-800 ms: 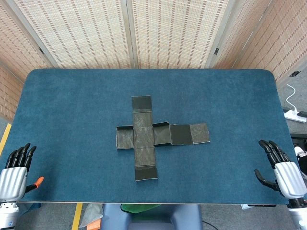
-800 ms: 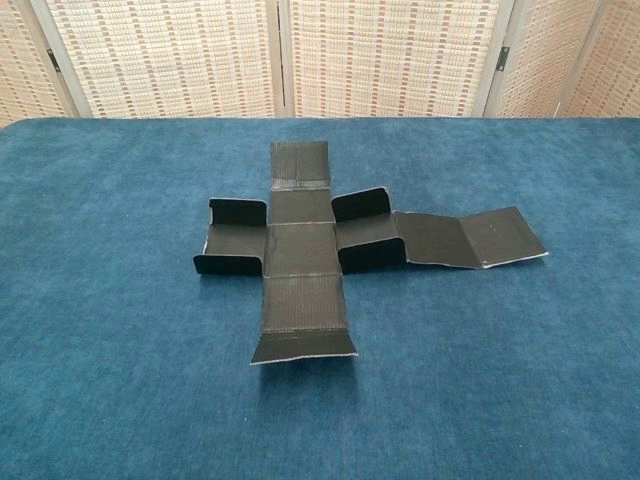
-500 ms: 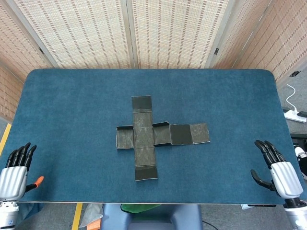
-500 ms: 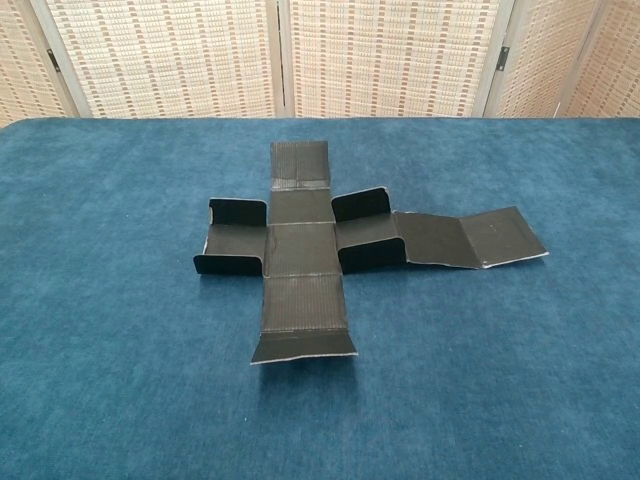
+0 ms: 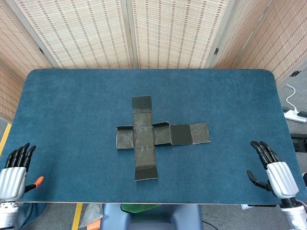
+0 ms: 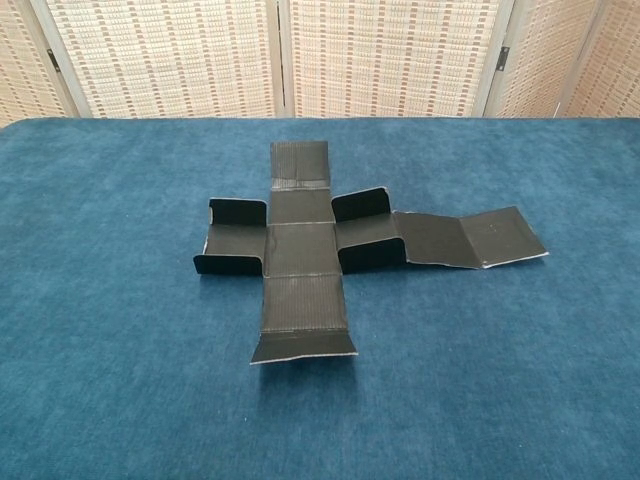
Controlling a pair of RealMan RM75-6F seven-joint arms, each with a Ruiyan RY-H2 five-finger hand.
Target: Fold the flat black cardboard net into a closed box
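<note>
While unfolded, black cardboard net (image 5: 153, 135) on blue table (image 5: 72, 105)

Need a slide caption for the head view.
Unfolded black cardboard net lies on the blue table; the open left hand waits at its near left corner, the open right hand moves in from the near right corner.

Silver-backed left hand (image 5: 14, 175) and right hand (image 5: 274, 171), black fingers

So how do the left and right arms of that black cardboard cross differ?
The right arm of the net runs much longer, several panels out; the left arm of the net is a single panel. The right arm's outer panels lie nearly flat, while the left arm has small tabs standing up. Both are black cardboard, untouched on the blue table.
</note>
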